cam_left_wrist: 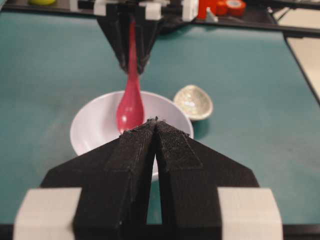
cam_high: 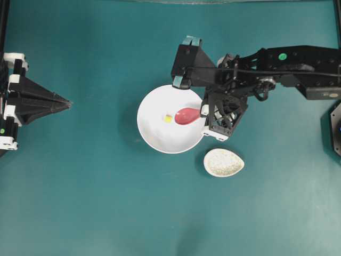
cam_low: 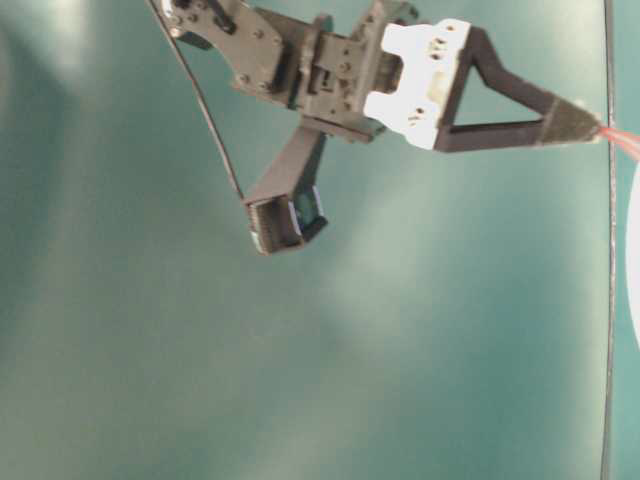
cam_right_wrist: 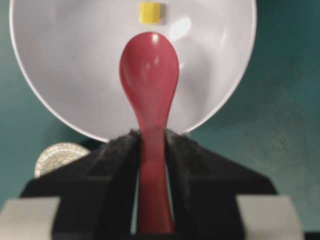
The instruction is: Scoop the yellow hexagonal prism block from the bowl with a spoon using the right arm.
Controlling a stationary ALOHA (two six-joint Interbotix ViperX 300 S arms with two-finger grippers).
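Note:
The white bowl (cam_high: 146, 109) sits mid-table. The yellow block (cam_high: 168, 119) lies on its floor, left of centre. My right gripper (cam_high: 204, 112) is shut on the handle of the pink-red spoon (cam_high: 187, 115), at the bowl's right rim. The scoop hangs inside the bowl, just right of the block and apart from it. In the right wrist view the spoon (cam_right_wrist: 149, 70) points at the block (cam_right_wrist: 150, 12), and the gripper (cam_right_wrist: 151, 140) clamps the handle. My left gripper (cam_high: 68, 103) is shut and empty at the far left. In its wrist view (cam_left_wrist: 156, 121) the block is hidden.
A small oval speckled spoon rest (cam_high: 224, 162) lies just below and right of the bowl, also in the left wrist view (cam_left_wrist: 193, 102) and the right wrist view (cam_right_wrist: 57, 155). Teal table (cam_high: 106, 202) stretches around the bowl.

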